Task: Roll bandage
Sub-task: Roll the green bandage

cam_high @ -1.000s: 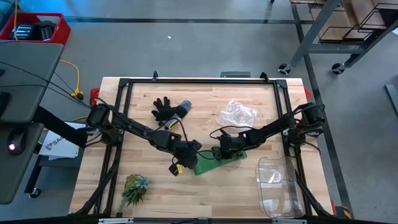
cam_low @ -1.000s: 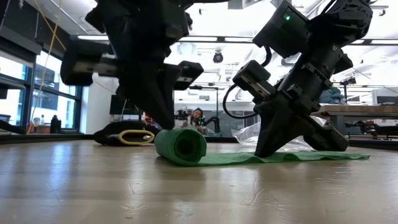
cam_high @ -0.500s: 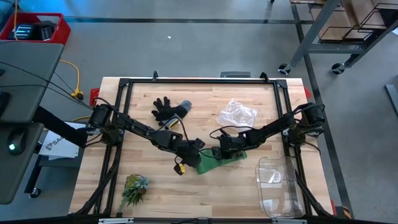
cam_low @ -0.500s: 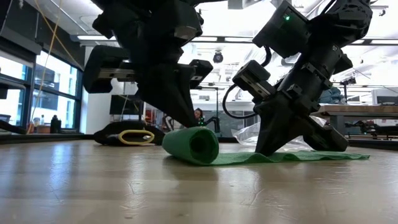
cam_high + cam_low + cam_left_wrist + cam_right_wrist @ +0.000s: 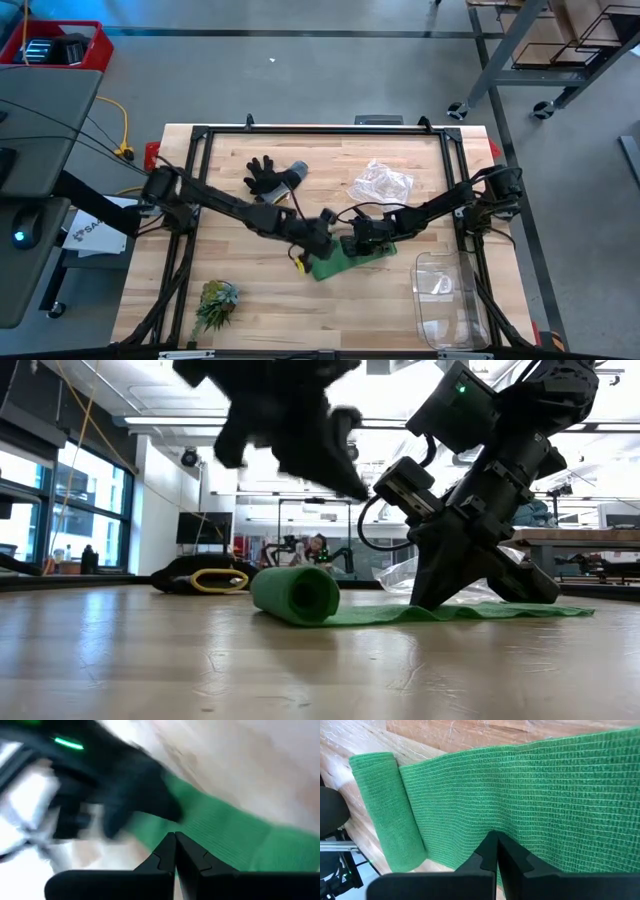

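Bare wooden counter (image 5: 260,300) lay open along the near edge, between the spiky green plant tuft (image 5: 215,303) and the clear plastic container (image 5: 444,298). The middle was crowded: the left hand (image 5: 322,222) hung above the half-rolled green fabric bandage (image 5: 295,594), and the right hand (image 5: 432,598) stood pressed on its flat strip. Behind, a black glove (image 5: 268,176) and crumpled clear bag (image 5: 380,183) left a gap between them.

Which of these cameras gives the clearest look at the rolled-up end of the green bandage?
The right wrist view: the bandage fills it, roll and weave sharp. The low view shows the roll end-on, the high view a small green patch, the left wrist view a blur.
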Controlling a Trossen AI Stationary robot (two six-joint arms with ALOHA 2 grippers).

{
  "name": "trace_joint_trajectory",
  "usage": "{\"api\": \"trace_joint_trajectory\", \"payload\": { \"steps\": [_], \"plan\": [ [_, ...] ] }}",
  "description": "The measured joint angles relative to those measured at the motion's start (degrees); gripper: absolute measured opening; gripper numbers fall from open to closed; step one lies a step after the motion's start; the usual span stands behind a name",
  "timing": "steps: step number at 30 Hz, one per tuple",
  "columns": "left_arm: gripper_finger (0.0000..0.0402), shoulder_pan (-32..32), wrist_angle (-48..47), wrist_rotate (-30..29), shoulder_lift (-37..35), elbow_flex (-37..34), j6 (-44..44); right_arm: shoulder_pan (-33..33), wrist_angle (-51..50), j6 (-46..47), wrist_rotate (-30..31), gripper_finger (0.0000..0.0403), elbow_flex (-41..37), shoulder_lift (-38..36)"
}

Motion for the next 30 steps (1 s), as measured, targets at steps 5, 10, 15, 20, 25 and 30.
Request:
{"api": "trace_joint_trajectory", "payload": {
  "steps": [5, 10, 15, 20, 25, 30],
  "plan": [
    [0.0, 2.0, -11.51, 8.83, -3.17, 0.02, -5.91, 0.0, 0.13, 0.0, -0.02, 0.0, 0.0, -0.01],
    [0.0, 1.4, -15.71, 14.3, -2.95, -3.17, 0.42, 0.0, 0.14, -0.46, -0.02, 0.0, 0.0, 0.0],
    [0.0, -0.13, -9.94, 17.1, -2.99, -4.77, 4.61, 0.0, 0.17, -0.46, 0.0, 0.0, 0.0, 0.01],
    [0.0, -0.78, -8.9, 17.34, -2.14, -4.77, 2.47, -0.07, 0.13, -0.44, 0.0, 0.0, 0.0, 0.0],
    [0.0, -1.0, -8.65, 16.23, 0.08, -4.83, 1.86, -0.45, 0.07, -0.44, -0.08, 0.0, 0.0, 0.0],
    [0.0, -0.98, -8.29, 15.83, 1.39, -4.83, -1.04, -0.5, 0.04, -0.44, -0.15, 0.0, 0.0, 0.01]
  ]
}}
